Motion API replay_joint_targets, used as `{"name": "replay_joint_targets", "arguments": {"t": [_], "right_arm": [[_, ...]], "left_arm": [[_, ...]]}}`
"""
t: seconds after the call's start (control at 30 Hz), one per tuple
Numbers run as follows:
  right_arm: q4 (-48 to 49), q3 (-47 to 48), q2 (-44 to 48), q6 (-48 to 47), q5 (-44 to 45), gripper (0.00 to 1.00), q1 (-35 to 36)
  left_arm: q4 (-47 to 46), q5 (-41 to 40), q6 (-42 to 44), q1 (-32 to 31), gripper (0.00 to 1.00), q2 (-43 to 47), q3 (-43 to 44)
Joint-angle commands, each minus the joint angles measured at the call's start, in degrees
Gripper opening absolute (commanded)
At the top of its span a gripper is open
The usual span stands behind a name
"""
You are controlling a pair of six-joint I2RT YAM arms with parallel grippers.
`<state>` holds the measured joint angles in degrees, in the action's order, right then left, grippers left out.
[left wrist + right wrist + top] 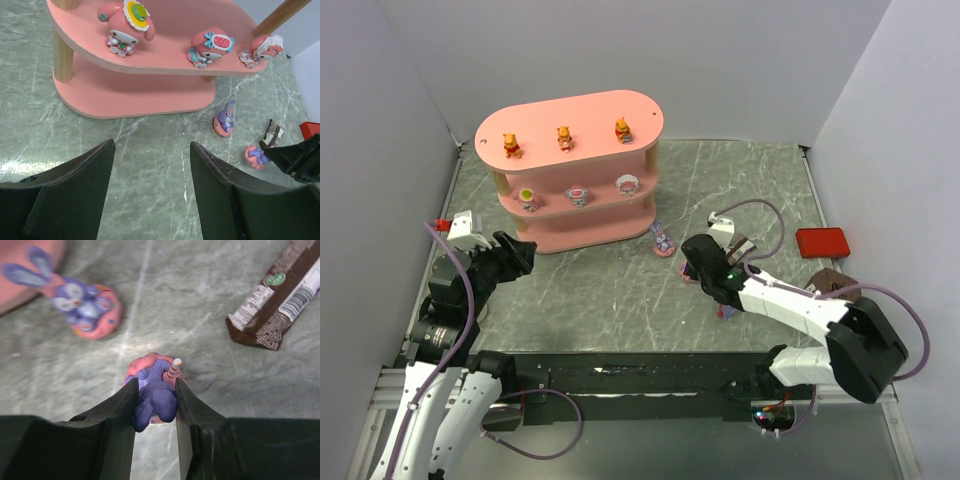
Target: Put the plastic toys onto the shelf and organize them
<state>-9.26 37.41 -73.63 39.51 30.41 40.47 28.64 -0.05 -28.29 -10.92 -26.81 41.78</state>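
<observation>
The pink three-tier shelf (pixel 642 115) stands at the back left. Three orange bears (pixel 563 137) stand on its top tier and three pink-white toys (pixel 576 195) on its middle tier, also in the left wrist view (pixel 210 46). One purple toy (pixel 664 240) (pixel 82 305) stands on the table right of the shelf. My right gripper (pixel 691 264) (pixel 155 382) is shut on a second purple toy (pixel 156 402) with a pink base, low at the table. A purple bit (pixel 725 313) shows under the right arm. My left gripper (pixel 527 254) (pixel 152 145) is open and empty, in front of the shelf.
A brown-wrapped snack bar (pixel 280 295) (pixel 739 246) lies just right of the right gripper. A red flat box (pixel 821 241) and another brown object (pixel 830 281) lie at the right edge. White walls close in the table on three sides.
</observation>
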Motion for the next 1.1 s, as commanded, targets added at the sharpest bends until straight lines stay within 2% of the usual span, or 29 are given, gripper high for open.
{"name": "replay_joint_targets", "arguments": {"t": [0.0, 0.13, 0.3, 0.7, 1.07], "right_arm": [[-0.1, 4.3, 5.6, -0.7, -0.6, 0.00, 1.6], [-0.6, 8.0, 5.9, -0.4, -1.2, 0.00, 2.9], [0.7, 12.5, 1.7, 1.9, -0.3, 0.00, 5.1], [6.7, 26.0, -17.4, 3.3, 1.7, 0.00, 6.9], [12.0, 29.1, -26.2, 5.8, 7.5, 0.00, 7.4]], "left_arm": [[-2.5, 1.2, -0.9, 0.2, 0.67, 0.9, -0.1], [-2.5, 1.1, -1.1, 0.2, 0.68, 1.1, -0.2], [-2.5, 0.9, -1.2, 0.2, 0.68, 1.2, -0.3], [-2.5, 0.8, -1.7, 0.2, 0.68, 1.6, -0.6], [-2.4, 0.8, -1.7, 0.2, 0.68, 1.0, -0.6]]}}
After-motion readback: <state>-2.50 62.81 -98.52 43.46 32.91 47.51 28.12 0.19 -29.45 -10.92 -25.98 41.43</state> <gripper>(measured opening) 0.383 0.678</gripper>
